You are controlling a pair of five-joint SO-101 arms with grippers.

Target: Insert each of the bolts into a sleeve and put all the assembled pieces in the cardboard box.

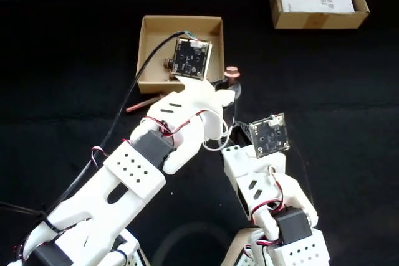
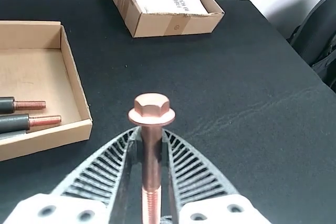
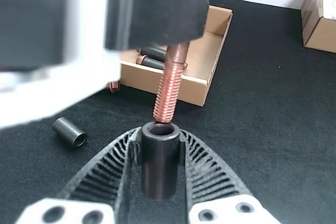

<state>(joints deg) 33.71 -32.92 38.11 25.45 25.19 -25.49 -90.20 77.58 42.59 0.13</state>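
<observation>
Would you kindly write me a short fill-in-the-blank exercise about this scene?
The left gripper is shut on a copper ____.
The right gripper holds a black ____ upright.
Assembled pieces lie inside a cardboard ____.
A spare sleeve lies on the black ____.
Missing words: bolt; sleeve; box; table.

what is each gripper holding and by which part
The left gripper grips a copper bolt by its shank, below the head; the right gripper grips a black sleeve by its sides.

cardboard box (image 1: 156, 42): open, upper centre
left arm (image 1: 134, 166): wrist over box's front-right corner
bolt (image 1: 232, 71): head up, just right of box
right arm (image 1: 255, 182): just below bolt
</observation>
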